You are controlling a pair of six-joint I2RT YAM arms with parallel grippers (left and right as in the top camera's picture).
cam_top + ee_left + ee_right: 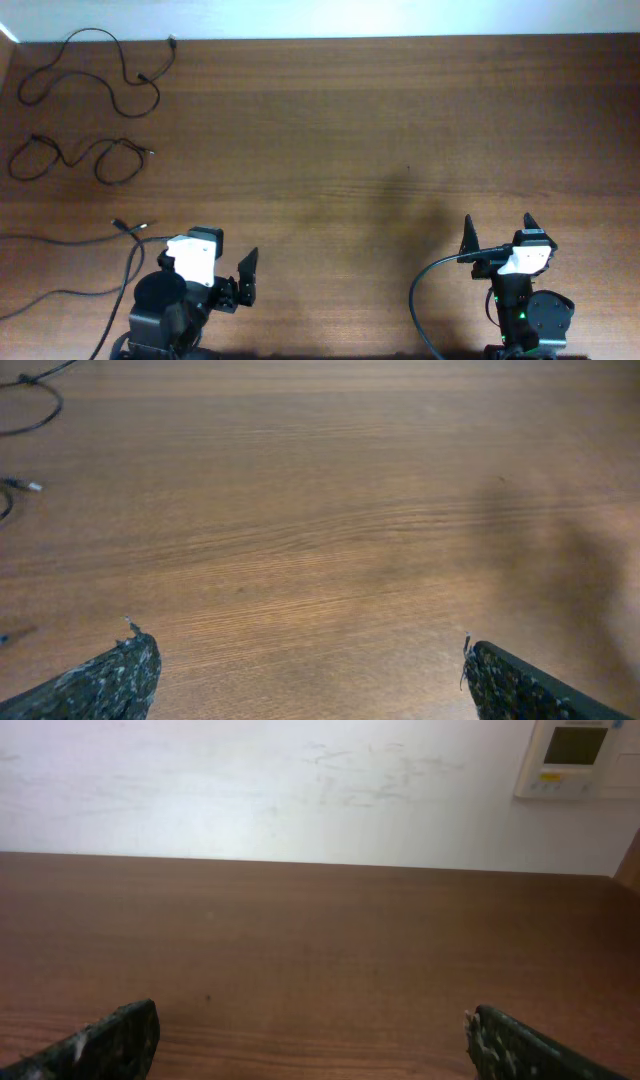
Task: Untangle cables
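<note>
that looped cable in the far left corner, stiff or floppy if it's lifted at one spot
Probably floppy: the cable lies in loose wavy loops, so both ends would likely droop. It looks thin, so probably light, sliding rather than rolling on the table if pushed. Its small plug end might snag a loop.

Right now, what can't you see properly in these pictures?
1. Overhead: the nearest cable runs off the left edge, so its far end is hidden.
2. Left wrist: a cable loop is cut off by the left edge.
3. Right wrist: the wall panel is cropped by the top and right edges, and its screen is too blurred to read.
</note>
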